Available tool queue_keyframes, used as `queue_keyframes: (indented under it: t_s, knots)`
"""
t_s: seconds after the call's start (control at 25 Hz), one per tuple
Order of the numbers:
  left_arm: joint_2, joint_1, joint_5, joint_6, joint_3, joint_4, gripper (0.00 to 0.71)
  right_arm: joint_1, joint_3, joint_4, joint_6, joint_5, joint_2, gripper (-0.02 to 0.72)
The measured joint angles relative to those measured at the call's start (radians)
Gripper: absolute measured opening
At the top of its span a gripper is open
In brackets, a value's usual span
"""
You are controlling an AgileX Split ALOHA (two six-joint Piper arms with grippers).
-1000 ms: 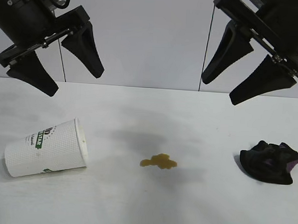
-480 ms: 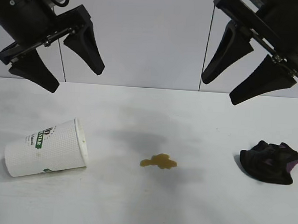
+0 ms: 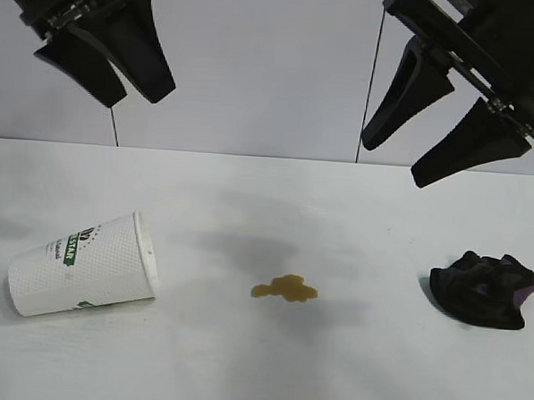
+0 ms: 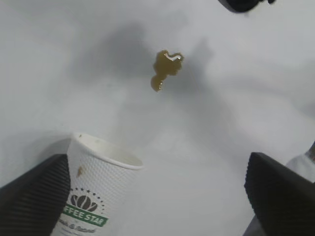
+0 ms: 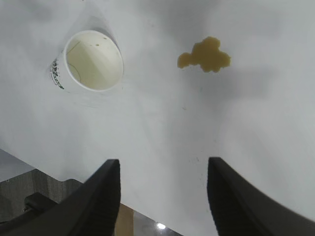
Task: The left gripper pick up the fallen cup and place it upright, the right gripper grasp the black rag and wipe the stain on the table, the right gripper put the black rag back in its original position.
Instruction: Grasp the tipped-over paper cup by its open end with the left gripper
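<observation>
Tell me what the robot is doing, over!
Left pincer open, high above the cup. Right pincer open, high above the rag. Cup lying sideways, spill unwiped. Nothing blocking.

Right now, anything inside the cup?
The cup lies on its side, mouth open. The right wrist view shows a pale inner wall with a few brown specks and no pooled liquid. The cup's bottom is not clearly seen.

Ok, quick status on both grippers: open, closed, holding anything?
Left gripper: open, empty, raised above the fallen paper cup.
Right gripper: open, empty, high above the table, black rag untouched.
</observation>
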Motion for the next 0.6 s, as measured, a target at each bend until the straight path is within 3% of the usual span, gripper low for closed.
queue_keyframes:
  t_s: [0.16,0.32,0.6]
  knots:
    - [0.0,-0.084,0.011,0.133,-0.006,0.151,0.695,0.0,0.0,0.0,0.0,0.0,0.0,0.37]
    - [0.0,-0.167,0.018,0.146,-0.006,0.353,0.695,0.0,0.0,0.0,0.0,0.0,0.0,0.37]
    - [0.0,-0.239,-0.053,-0.045,-0.006,0.538,0.695,0.0,0.0,-0.001,0.0,0.0,0.0,0.37]
